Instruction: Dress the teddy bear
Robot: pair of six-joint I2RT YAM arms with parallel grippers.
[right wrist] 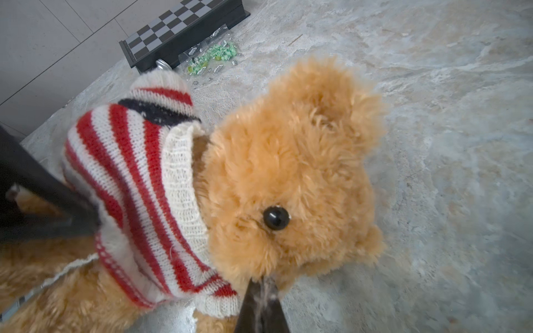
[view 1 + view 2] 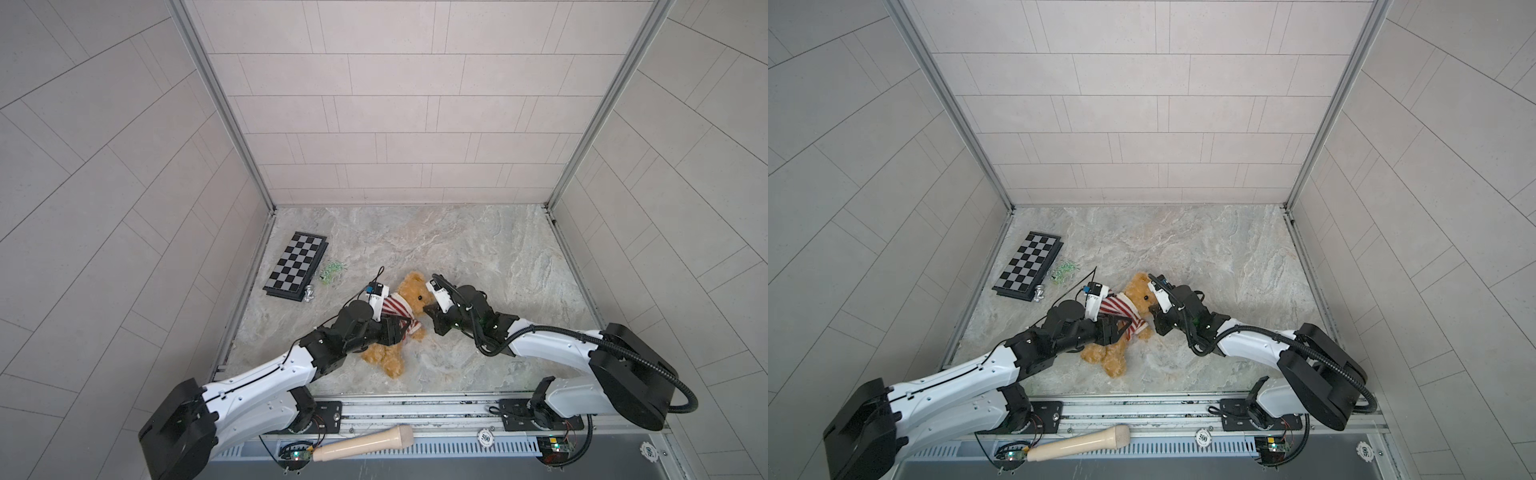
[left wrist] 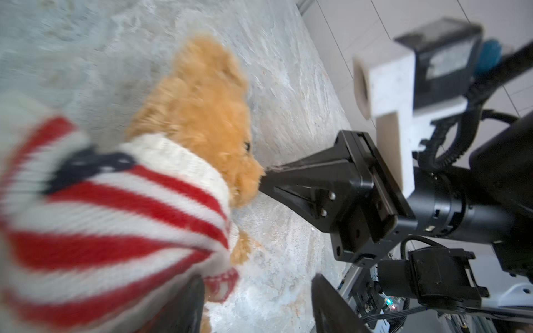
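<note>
While the right gripper pinches the teddy bear by its muzzle, the body runs straight away toward the open-jawed left gripper (at the striped sweater hem).

1. A folded black-and-grey chessboard lies on the marbled surface, by the left wall.
2. A silver chess piece sits just beside the chessboard's near edge.
3. A clear bag of small green bits lies just beside the chessboard's right edge.
4. A pale wooden handle and two poker chips lie well apart from the chessboard, off the surface, past its front edge.
</note>
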